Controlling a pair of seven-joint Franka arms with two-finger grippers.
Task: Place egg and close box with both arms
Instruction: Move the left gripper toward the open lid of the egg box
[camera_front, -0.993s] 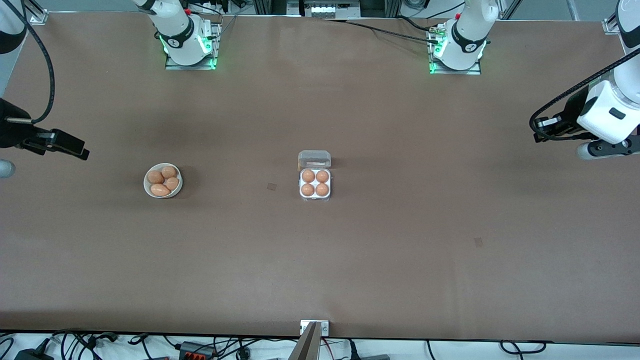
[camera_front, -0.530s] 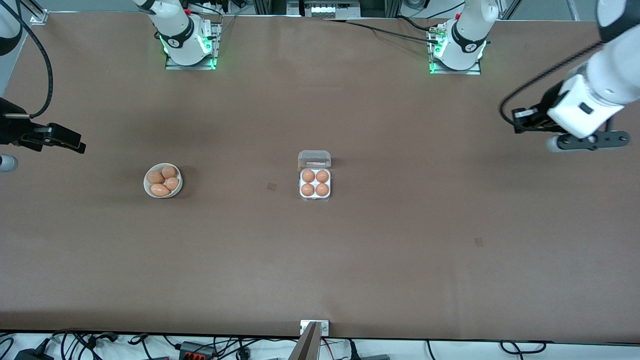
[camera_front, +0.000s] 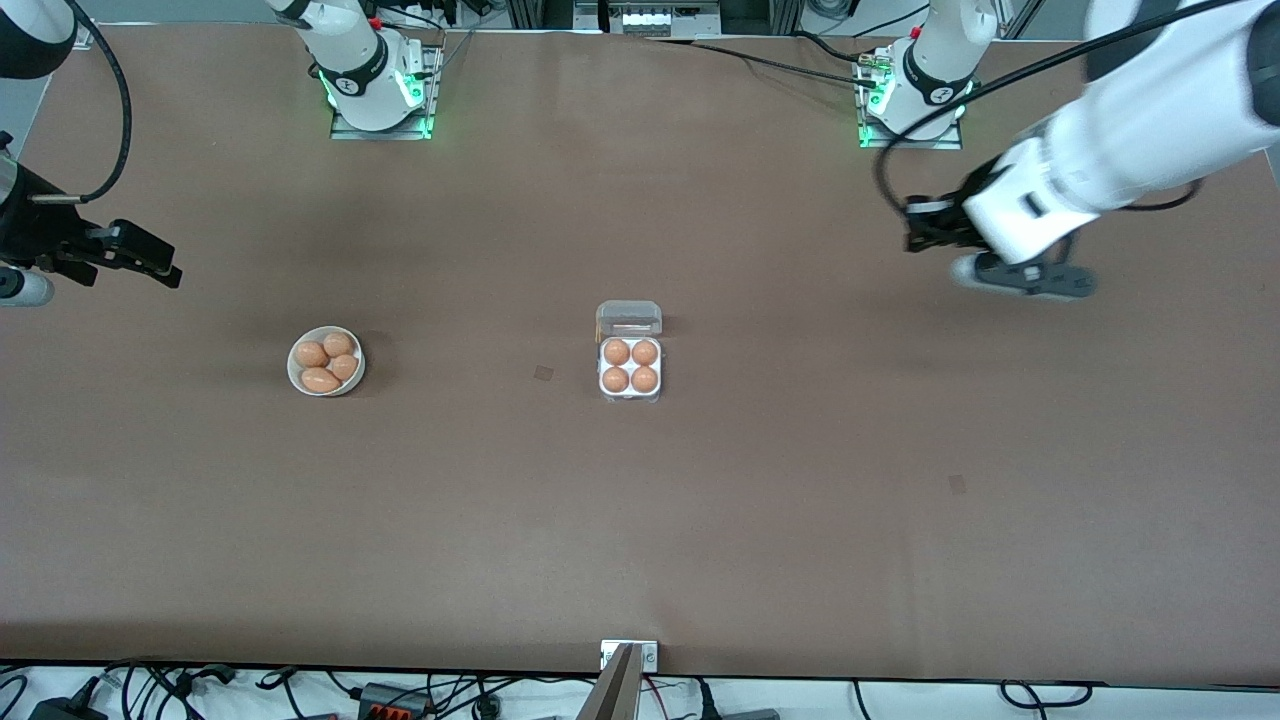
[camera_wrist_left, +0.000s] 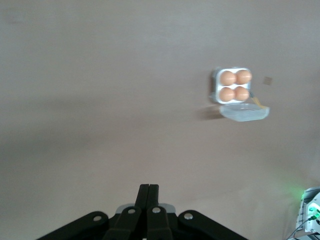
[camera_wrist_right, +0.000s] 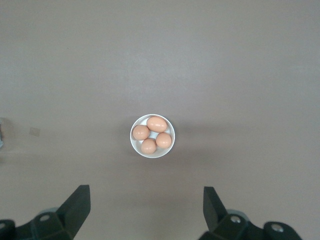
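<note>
1. The box (camera_front: 630, 360) sat on the brown table (camera_front: 640, 520) about midway between my two bases; its white tray held four brown eggs (camera_front: 630, 366), one in each cell.
2. The clear lid (camera_front: 629, 319) of the box stood open, hinged at the tray's edge farther from the front camera.
3. My left claw (camera_front: 925, 228) hung in the air over bare table toward the left arm's end, well apart from the box. In the left wrist view my left claw (camera_wrist_left: 148, 192) had its two fingers pressed together with nothing between them, and the box (camera_wrist_left: 235, 92) showed with its lid (camera_wrist_left: 245, 112) laid back.
4. My right claw (camera_front: 150, 265) hung over the table's edge at the right arm's end. In the right wrist view its fingers (camera_wrist_right: 77, 202) were spread wide and empty.
5. A round white bowl (camera_front: 326, 361) stood on the table toward the right arm's end, well apart from the box, holding four more brown eggs. The right wrist view showed this bowl (camera_wrist_right: 152, 136) between the spread fingers, farther off.
</note>
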